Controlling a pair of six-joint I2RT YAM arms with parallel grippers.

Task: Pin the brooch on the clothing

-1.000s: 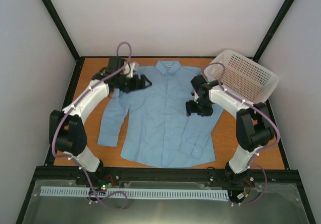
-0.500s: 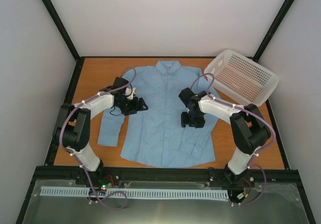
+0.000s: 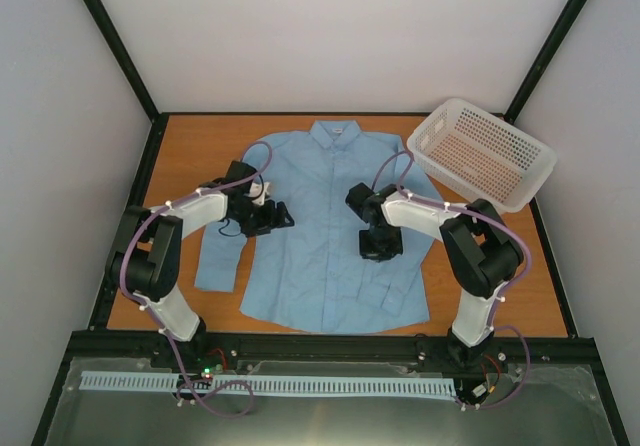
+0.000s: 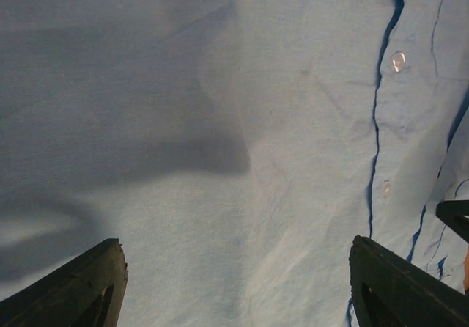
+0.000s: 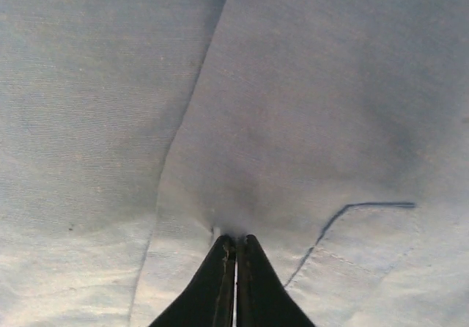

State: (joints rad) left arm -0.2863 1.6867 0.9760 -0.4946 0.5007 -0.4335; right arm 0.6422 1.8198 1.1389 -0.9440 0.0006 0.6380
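The clothing (image 3: 318, 181), a light blue button-up shirt, lies flat and face up on the wooden table. My left gripper (image 3: 270, 216) hovers open just above the shirt's chest, left of the button placket (image 4: 375, 158); in the left wrist view (image 4: 234, 243) only cloth lies between its fingers (image 4: 80, 290). My right gripper (image 3: 380, 246) is down on the shirt's other side. Its tips (image 5: 235, 237) are shut together on a small pucker of the cloth, next to a stitched seam (image 5: 344, 217). The brooch is out of view.
A white perforated basket (image 3: 480, 151) stands tilted at the back right corner, partly over the table's edge. Bare wooden table (image 3: 185, 156) shows around the shirt. A black frame rail (image 3: 330, 341) runs along the near edge.
Both arms have drawn inward and down over the shirt's chest. The right gripper went from open to shut on the cloth. The left gripper stayed open.
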